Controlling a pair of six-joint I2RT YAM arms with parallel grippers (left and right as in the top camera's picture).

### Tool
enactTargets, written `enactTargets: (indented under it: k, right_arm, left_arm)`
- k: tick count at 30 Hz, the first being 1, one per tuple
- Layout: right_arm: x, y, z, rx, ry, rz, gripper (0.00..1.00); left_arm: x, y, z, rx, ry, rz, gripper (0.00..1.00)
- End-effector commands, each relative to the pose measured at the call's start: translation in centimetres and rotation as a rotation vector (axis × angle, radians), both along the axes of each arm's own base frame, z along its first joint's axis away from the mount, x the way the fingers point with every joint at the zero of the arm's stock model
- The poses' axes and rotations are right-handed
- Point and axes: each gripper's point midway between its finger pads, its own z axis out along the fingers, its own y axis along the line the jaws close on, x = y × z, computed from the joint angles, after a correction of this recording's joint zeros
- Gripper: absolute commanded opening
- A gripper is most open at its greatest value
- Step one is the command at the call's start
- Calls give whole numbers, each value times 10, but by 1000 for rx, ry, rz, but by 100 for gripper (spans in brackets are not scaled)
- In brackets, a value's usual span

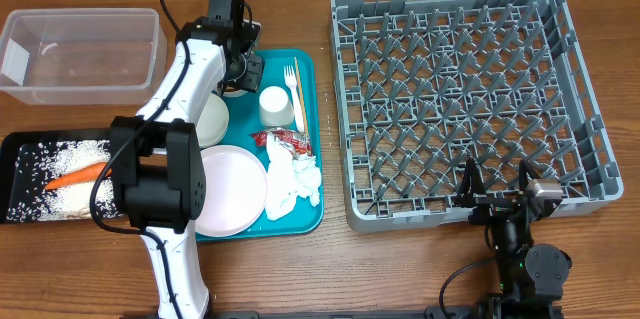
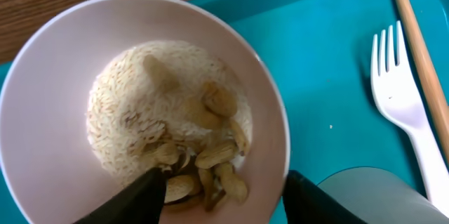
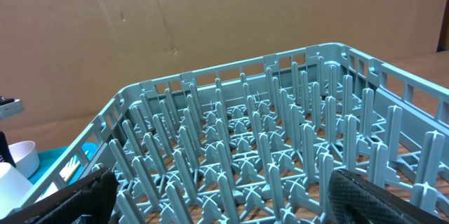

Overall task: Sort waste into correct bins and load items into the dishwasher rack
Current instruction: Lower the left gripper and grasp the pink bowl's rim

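Left gripper (image 2: pixel 223 185) hangs over the pinkish bowl (image 2: pixel 49 119) at the far-left corner of the teal tray (image 2: pixel 323 69), jaws half spread astride the near rim. One finger is down on the beige food scraps (image 2: pixel 217 155) and the other is outside the wall. It is apparently not pinching yet, though the contact falls at the frame's edge. The bowl looks stiff, smooth and light, its thin rim the only handhold. The loose white rice (image 2: pixel 126 104) will likely spill at any tilt, so it wants carrying level to the black tray (image 1: pixel 12 144) at the left. Right gripper (image 1: pixel 497 187) sits fully spread and empty at the near edge of the dishwasher rack (image 1: pixel 450 79).
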Motion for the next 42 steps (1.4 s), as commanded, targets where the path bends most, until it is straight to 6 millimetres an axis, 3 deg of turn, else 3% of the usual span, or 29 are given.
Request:
enactTargets:
  k: [1, 16, 42]
  right_arm:
    - [0, -2, -2, -4, -2, -9, 100]
    - [0, -2, -2, -4, -2, -9, 100]
    - [0, -2, -2, -4, -2, -9, 100]
  left_arm:
    - [2, 0, -2, 2, -1, 8, 54]
    - [0, -11, -5, -59, 9, -19, 57]
    - [0, -10, -15, -48, 16, -22, 61]
